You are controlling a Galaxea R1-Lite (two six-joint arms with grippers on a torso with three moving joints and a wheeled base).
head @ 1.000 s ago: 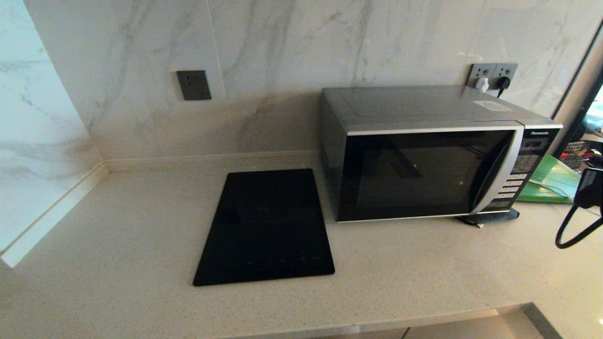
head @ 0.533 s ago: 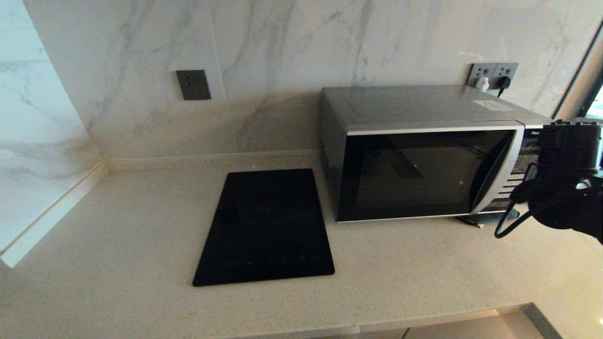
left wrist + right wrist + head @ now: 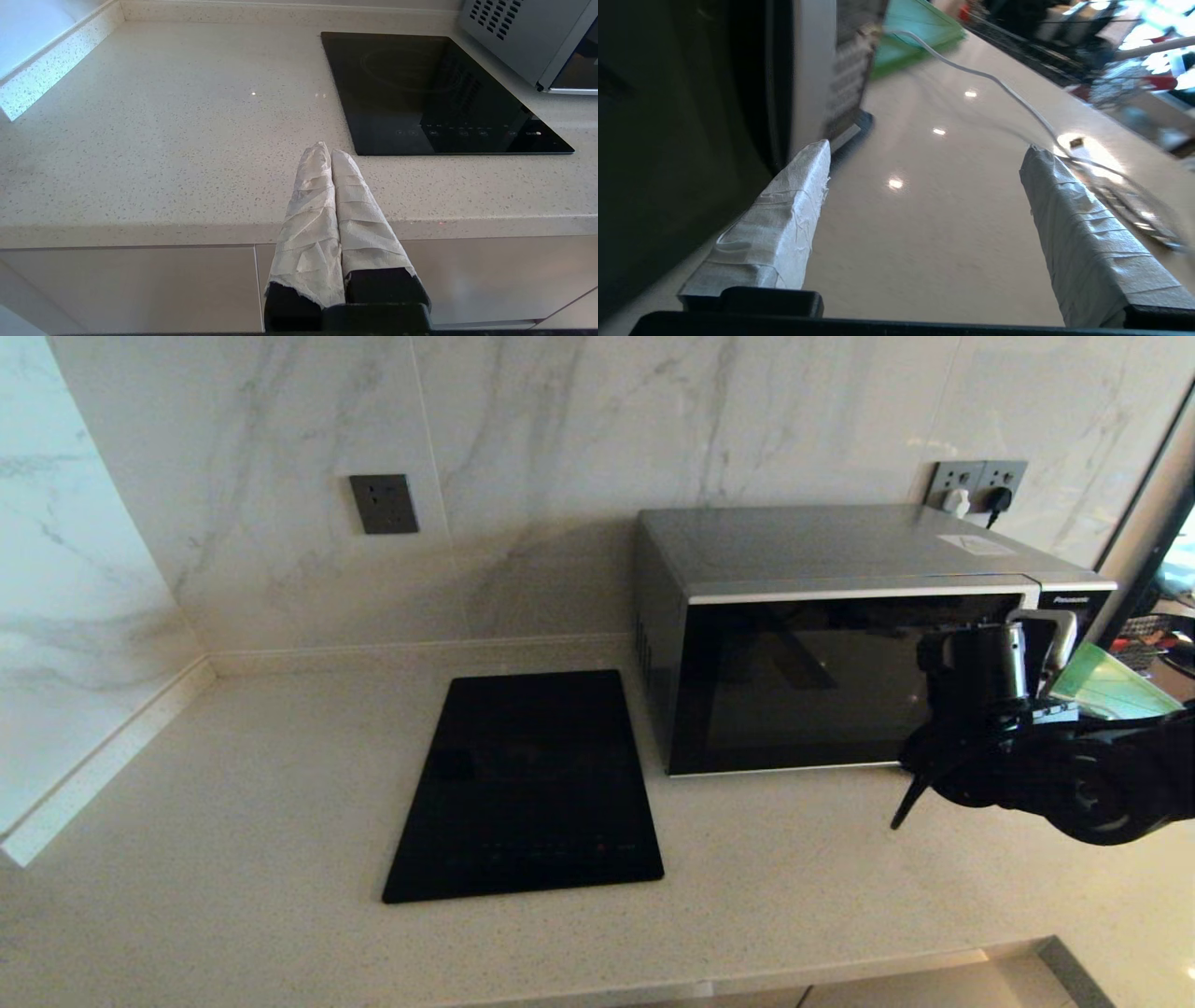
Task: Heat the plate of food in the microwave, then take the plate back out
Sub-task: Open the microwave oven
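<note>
The left gripper (image 3: 325, 154), seen only by its own wrist camera, hung above the counter's (image 3: 280, 784) height at its front edge, left of the microwave (image 3: 840, 644), with its taped fingers pressed together on nothing. The cooktop (image 3: 527, 784) lay flat on the counter just left of the microwave, whose dark door was closed. In the head view the right gripper (image 3: 1032, 630) was in front of the microwave's handle side, hiding the handle. Its wrist view alone showed the fingers (image 3: 775, 224) spread wide and empty, one beside the door edge, plus a white cable (image 3: 1008, 93) and a green board (image 3: 915, 37) beyond. No plate appeared in any view.
</note>
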